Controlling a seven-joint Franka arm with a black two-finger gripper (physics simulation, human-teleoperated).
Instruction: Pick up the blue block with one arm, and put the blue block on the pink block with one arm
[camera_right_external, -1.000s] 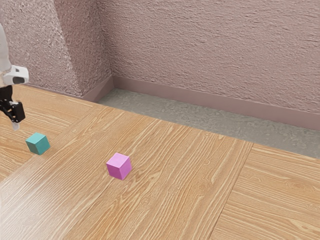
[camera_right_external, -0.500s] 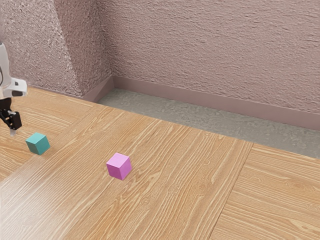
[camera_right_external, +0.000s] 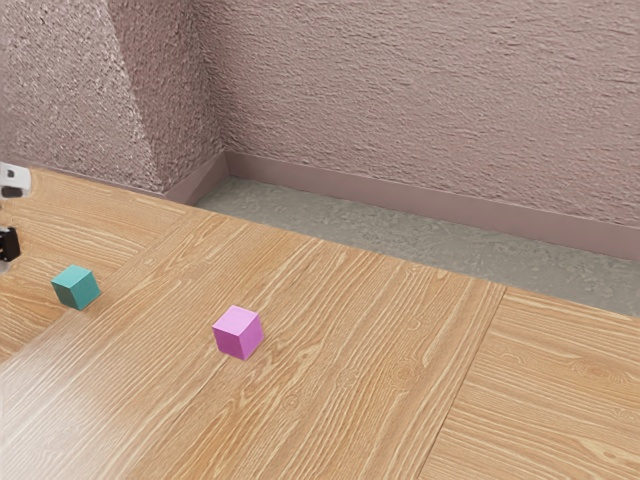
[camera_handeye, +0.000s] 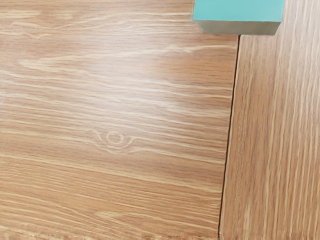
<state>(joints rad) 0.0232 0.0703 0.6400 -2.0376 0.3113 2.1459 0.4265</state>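
Note:
The blue block (camera_right_external: 76, 287), a small teal cube, rests on the wooden table near the exterior view's left edge. The pink block (camera_right_external: 238, 332) sits on the table further toward the exterior view's right, well apart from it. Just a sliver of my gripper (camera_right_external: 6, 245) shows at the exterior view's far left edge, above and to the left of the blue block, with a gap between them. In the wrist view the blue block (camera_handeye: 237, 15) lies at the picture's edge, off to one side of my hand, with bare wood under the hand.
The wooden table (camera_right_external: 360, 360) spreads wide toward the exterior view's right. A grey floor strip (camera_right_external: 400, 235) and rough pinkish walls (camera_right_external: 420, 90) lie behind it. A seam between planks (camera_handeye: 227, 140) runs past the blue block.
My hand has slid toward the exterior view's left, from beside the blue block to nearly out of the picture. Both blocks have stayed where they were.

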